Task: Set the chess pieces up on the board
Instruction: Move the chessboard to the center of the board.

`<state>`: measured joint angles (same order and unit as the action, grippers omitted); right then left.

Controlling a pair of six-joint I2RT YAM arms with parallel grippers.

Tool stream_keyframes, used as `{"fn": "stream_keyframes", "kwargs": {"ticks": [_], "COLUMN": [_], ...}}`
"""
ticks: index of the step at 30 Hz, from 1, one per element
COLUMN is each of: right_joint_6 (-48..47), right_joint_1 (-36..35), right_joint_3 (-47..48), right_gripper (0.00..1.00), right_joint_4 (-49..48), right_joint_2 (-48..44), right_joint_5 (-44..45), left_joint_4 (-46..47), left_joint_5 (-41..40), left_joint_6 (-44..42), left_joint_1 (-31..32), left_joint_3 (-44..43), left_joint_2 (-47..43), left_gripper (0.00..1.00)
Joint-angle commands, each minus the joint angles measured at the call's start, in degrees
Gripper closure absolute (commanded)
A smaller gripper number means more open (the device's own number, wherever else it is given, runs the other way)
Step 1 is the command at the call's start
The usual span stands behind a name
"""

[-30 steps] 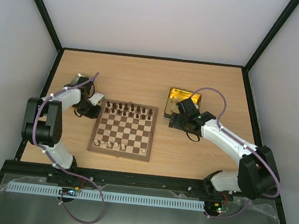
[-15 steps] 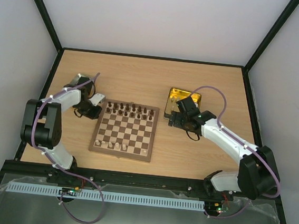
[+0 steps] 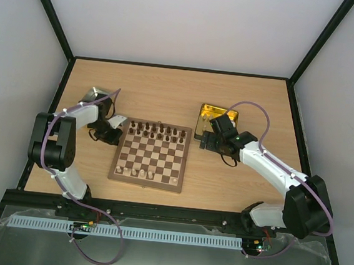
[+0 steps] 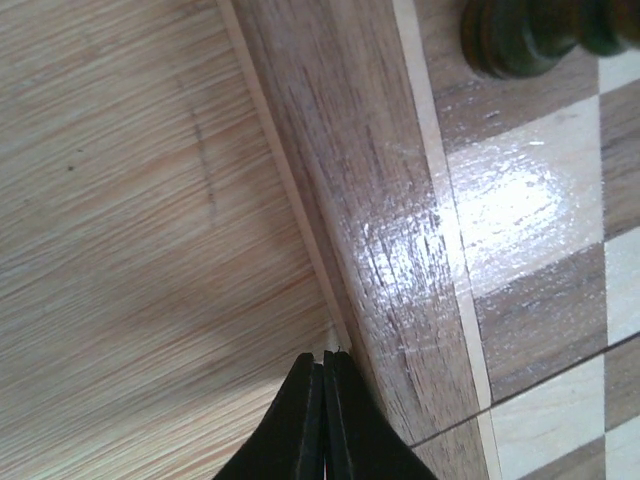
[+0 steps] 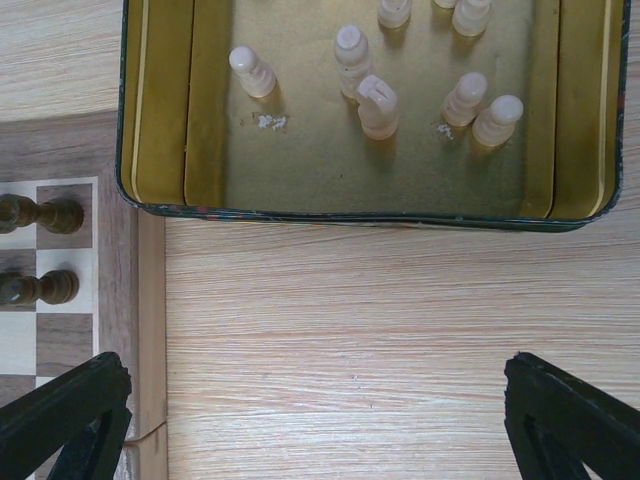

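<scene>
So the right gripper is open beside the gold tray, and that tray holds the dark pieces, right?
No: the pieces in the gold tray are pale cream, not dark; the right wrist view shows it. The right gripper is indeed open beside that tray.

**Finding: Robotics Test Cell, Laboratory Type**

The site is an enclosed test bench. 3 plain pale walls point(image 3: 188, 21) stand around a wood-grain table point(image 3: 169, 88), and black frame struts point(image 3: 50, 14) run along the joins. 2 robot arms, the left arm point(image 3: 53, 146) and the right arm point(image 3: 268, 163), are fixed to a black rail point(image 3: 169, 214) at the near edge. Purple cables point(image 3: 250, 104) loop along each arm. A white slotted cable duct point(image 3: 123, 232) runs below the rail, above a grey metal sheet point(image 3: 164, 263). The board point(image 3: 150, 161) sits mid-table between the arms.
</scene>
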<state>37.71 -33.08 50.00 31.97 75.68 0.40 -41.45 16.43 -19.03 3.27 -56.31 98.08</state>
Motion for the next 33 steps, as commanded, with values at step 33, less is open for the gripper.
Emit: {"fn": "stream_keyframes", "kwargs": {"ticks": [33], "right_joint_6": [1.05], "right_joint_1": [-0.14], "right_joint_3": [4.18], "right_gripper": [0.02], "right_joint_4": [0.2], "right_joint_2": [2.0], "right_joint_5": [0.47], "left_joint_4": [-13.08], "left_joint_5": [9.36], "left_joint_6": [-13.76], "left_joint_1": [3.96], "left_joint_3": [-0.81], "left_joint_2": [3.26], "left_gripper": [0.98]}}
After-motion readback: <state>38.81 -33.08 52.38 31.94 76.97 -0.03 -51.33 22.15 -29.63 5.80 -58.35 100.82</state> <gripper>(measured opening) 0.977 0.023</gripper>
